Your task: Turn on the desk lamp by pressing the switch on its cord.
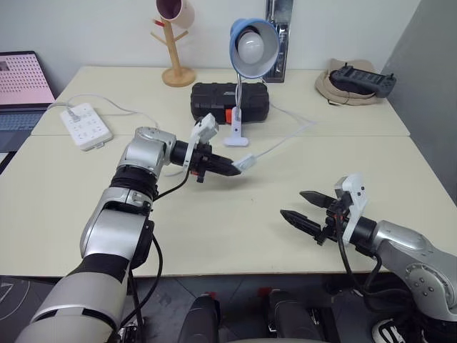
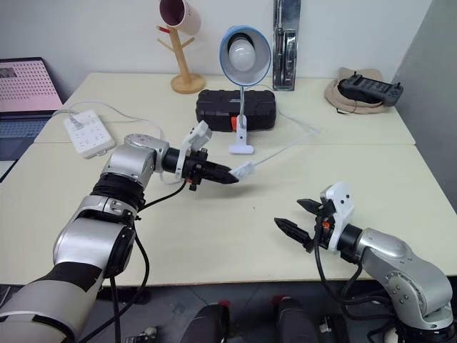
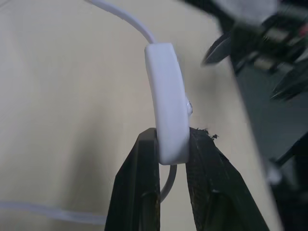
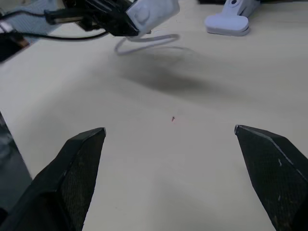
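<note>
Nearest the head camera, at the lower right of the left eye view, the right gripper (image 1: 301, 204) hovers over the cream tabletop (image 1: 235, 229) with its two black fingers spread wide and nothing between them. At the frame's centre the left gripper (image 1: 234, 170) is clamped on the small white oblong switch (image 1: 243, 162), lifted clear of the table. From the switch the thin white cord (image 1: 285, 139) runs up and right, then bends back toward the desk lamp (image 1: 251, 44) with its light-blue bell shade and round white bulb, standing at upper centre in front of a black plastic case (image 1: 228, 101). A white multi-socket power strip (image 1: 86, 126) lies at the left, a wooden mug tree (image 1: 176, 43) at the upper left. From the left wrist, both black fingertips (image 3: 144, 159) pinch the lower end of the switch at the frame's centre, cord leaving its upper end. From the right wrist, the two open fingers (image 4: 79, 159) stand far apart at the bottom corners; the held switch (image 4: 151, 12) shows at the top, the lamp's white base (image 4: 227, 23) at upper right.
</note>
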Action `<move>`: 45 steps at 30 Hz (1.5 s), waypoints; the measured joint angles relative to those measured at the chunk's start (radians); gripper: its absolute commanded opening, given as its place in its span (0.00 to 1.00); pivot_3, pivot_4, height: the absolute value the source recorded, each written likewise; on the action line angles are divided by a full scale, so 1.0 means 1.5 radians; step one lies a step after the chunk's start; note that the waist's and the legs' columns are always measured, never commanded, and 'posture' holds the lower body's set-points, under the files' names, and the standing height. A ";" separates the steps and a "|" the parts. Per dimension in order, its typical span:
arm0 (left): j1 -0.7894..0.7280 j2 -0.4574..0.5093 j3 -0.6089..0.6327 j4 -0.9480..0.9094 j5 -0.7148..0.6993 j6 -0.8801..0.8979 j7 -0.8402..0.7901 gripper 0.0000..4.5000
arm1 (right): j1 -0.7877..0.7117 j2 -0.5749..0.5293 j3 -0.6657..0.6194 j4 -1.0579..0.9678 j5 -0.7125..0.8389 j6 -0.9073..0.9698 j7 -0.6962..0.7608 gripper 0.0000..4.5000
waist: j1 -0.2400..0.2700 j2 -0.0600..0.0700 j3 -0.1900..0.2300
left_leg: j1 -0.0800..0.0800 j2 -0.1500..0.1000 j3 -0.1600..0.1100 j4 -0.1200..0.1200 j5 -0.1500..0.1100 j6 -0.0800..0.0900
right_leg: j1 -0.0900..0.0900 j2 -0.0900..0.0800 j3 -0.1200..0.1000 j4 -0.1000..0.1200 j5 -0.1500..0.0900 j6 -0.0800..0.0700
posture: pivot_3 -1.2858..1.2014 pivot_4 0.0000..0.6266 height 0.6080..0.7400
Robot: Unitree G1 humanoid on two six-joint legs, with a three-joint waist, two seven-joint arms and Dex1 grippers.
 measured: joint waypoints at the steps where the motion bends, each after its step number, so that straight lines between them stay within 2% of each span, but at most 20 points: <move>1: 0.013 -0.006 0.007 -0.053 -0.038 0.088 0.008 0.09 | -0.017 0.021 -0.015 0.013 0.051 0.016 -0.026 1.00 | -0.002 0.000 0.000 | 0.000 0.000 0.000 0.000 0.000 0.000 | 0.000 0.000 0.000 0.000 0.000 0.000 | 0.52 0.24 1.00; 3: 0.027 -0.016 0.016 -0.120 -0.093 0.201 0.028 0.09 | -0.039 0.038 -0.034 0.024 0.131 0.035 -0.064 1.00 | -0.004 0.000 0.000 | 0.000 0.000 -0.001 0.000 0.000 0.000 | 0.000 0.000 0.000 0.001 0.000 0.000 | 0.52 0.24 1.00; 6: 0.041 -0.015 0.041 -0.186 -0.150 0.300 0.062 0.09 | -0.051 0.043 -0.054 0.044 0.233 0.050 -0.115 1.00 | -0.006 0.001 0.000 | 0.001 0.000 -0.001 0.000 0.000 0.000 | 0.000 0.000 0.000 0.001 0.000 0.000 | 0.52 0.24 1.00; 12: 0.073 -0.015 0.057 -0.252 -0.226 0.385 0.132 0.09 | -0.093 0.032 -0.054 0.078 0.430 0.035 -0.217 1.00 | -0.006 0.001 0.000 | 0.001 0.000 0.000 0.000 0.000 0.000 | 0.000 0.000 0.000 0.000 0.000 0.000 | 0.52 0.24 1.00; 17: 0.094 -0.010 0.058 -0.294 -0.271 0.405 0.160 0.09 | -0.110 0.014 -0.049 0.095 0.507 0.006 -0.270 1.00 | -0.005 0.001 0.000 | 0.001 0.000 0.000 0.000 0.000 0.000 | 0.000 0.000 0.001 0.000 0.000 0.000 | 0.52 0.24 1.00; 27: 0.095 -0.006 0.058 -0.299 -0.314 0.404 0.191 0.09 | -0.120 -0.017 0.012 0.095 0.538 -0.011 -0.281 1.00 | -0.005 0.001 0.000 | 0.000 0.000 0.001 0.000 0.000 0.000 | 0.000 0.000 0.001 -0.001 0.000 0.000 | 0.52 0.24 1.00; 29: 0.095 -0.004 0.058 -0.299 -0.315 0.401 0.191 0.09 | -0.120 -0.019 0.020 0.095 0.547 -0.015 -0.282 0.92 | -0.005 0.001 0.000 | 0.000 0.000 0.001 0.000 0.000 0.000 | 0.000 0.000 0.001 -0.001 0.000 0.000 | 0.52 0.24 1.00; 30: 0.095 -0.003 0.057 -0.299 -0.316 0.400 0.191 0.09 | -0.120 -0.019 0.026 0.095 0.553 -0.020 -0.282 0.91 | -0.005 0.001 0.000 | 0.001 0.000 0.001 0.000 0.000 0.000 | 0.000 0.000 0.001 -0.001 0.000 0.000 | 0.52 0.24 1.00; 32: 0.095 0.001 0.054 -0.299 -0.320 0.399 0.191 0.09 | -0.121 -0.021 0.028 0.095 0.558 -0.024 -0.283 0.80 | -0.004 0.001 0.000 | 0.000 0.000 0.001 0.000 0.000 0.000 | 0.000 0.000 0.001 -0.001 0.000 0.000 | 0.52 0.24 1.00; 35: 0.095 0.004 0.047 -0.299 -0.326 0.396 0.191 0.09 | -0.121 -0.027 0.029 0.095 0.559 -0.028 -0.282 0.71 | -0.004 0.001 0.000 | 0.000 0.000 0.001 0.000 0.000 0.000 | 0.000 0.000 0.001 -0.001 0.000 0.000 | 0.52 0.24 1.00; 45: 0.095 0.008 0.039 -0.298 -0.327 0.370 0.190 0.09 | -0.122 -0.044 0.043 0.096 0.570 -0.038 -0.268 0.23 | -0.003 0.001 0.000 | 0.000 0.000 0.001 0.000 0.000 0.000 | 0.000 0.000 0.001 -0.001 0.000 0.000 | 0.52 0.24 1.00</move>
